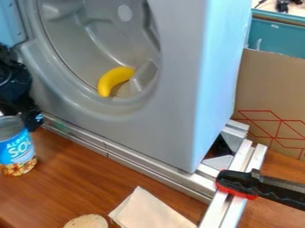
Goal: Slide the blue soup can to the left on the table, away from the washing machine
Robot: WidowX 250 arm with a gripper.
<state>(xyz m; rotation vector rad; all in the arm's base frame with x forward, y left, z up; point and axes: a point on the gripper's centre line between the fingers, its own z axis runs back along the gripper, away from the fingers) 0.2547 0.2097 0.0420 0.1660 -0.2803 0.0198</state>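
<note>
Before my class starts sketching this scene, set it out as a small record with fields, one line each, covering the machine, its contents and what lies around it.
machine: grey housing with a round drum opening, standing by metal rails
inside the drum: yellow banana, low down
left edge: black robot arm
near the arm: can with a blue label, upright
surface: brown wooden tabletop
bottom edge: pale flat sheet; round beige item, partly cut off
lower right: black-and-red handle over the rails
behind, right: cardboard with red lines
</note>
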